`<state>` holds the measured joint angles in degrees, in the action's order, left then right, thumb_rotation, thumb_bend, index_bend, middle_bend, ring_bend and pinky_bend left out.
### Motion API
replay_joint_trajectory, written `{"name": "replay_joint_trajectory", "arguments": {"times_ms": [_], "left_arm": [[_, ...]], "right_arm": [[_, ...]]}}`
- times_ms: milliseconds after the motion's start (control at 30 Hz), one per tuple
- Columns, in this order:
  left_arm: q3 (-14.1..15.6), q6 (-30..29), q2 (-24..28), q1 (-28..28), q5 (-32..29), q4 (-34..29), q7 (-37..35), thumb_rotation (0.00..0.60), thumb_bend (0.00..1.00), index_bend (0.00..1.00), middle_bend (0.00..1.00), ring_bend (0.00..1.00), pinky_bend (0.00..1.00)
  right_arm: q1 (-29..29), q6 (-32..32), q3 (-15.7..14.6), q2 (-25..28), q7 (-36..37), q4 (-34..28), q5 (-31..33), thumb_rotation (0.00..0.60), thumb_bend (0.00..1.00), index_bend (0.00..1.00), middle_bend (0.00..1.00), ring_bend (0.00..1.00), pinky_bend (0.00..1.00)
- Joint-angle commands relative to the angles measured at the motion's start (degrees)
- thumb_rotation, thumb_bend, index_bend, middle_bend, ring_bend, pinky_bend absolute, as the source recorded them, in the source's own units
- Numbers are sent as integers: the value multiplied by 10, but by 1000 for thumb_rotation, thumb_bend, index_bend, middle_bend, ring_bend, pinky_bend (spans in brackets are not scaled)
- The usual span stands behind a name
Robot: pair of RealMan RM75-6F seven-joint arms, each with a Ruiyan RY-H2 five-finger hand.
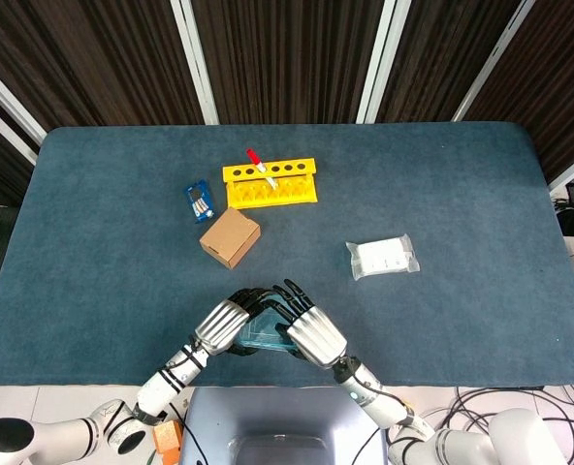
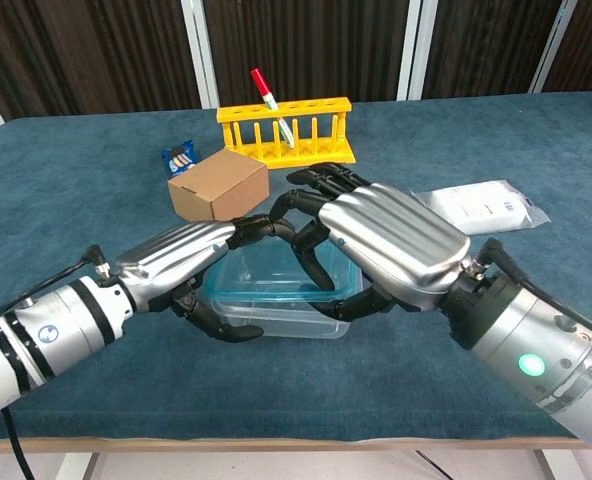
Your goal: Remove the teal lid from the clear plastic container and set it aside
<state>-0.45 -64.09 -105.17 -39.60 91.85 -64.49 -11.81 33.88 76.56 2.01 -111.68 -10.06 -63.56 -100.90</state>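
Container [image 2: 276, 310] of clear plastic, with teal lid [image 2: 266, 290] loose on top, sits at the near edge of the blue table [image 1: 462, 194], directly in front of the robot. Left hand [image 2: 191, 262] lies over the container's left side, fingers curled across the lid and thumb hooked under the near wall; it appears to grip the container. Right hand [image 2: 381, 245] covers the right side, fingers [image 2: 311, 262] bent down onto the lid's surface and thumb at the near right corner; whether it actually clamps the lid cannot be told. Fingertips of both hands meet over the far rim. In the head view the two hands hide nearly all of the container.

Beyond them stand a brown cardboard box [image 2: 218, 187], a small blue packet [image 2: 179, 157], and a yellow test-tube rack [image 2: 286, 128] holding a red-capped tube [image 2: 266, 95]. White sealed pouch [image 2: 481, 205] lies to the right, well apart.
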Motion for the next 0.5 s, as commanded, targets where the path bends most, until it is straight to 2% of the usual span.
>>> {"name": "replay_joint_trajectory", "arguments": {"times_ms": [33, 267, 500], "left_arm": [[0, -10, 1, 2, 6, 2, -10, 600, 313, 100, 141, 43, 147], [-11, -20, 18, 7, -4, -16, -12, 600, 309, 1, 10, 0, 80], [-17, -11, 43, 9, -18, -35, -24, 600, 306, 0, 0, 0, 57]], "right_arm": [[0, 7, -2, 4, -3, 0, -5, 600, 477, 812, 232, 54, 0], [-3, 24, -7, 20, -7, -19, -16, 600, 477, 812, 232, 53, 0], [-6, 30, -8, 39, -3, -35, -17, 600, 477, 812, 232, 54, 0]]}}
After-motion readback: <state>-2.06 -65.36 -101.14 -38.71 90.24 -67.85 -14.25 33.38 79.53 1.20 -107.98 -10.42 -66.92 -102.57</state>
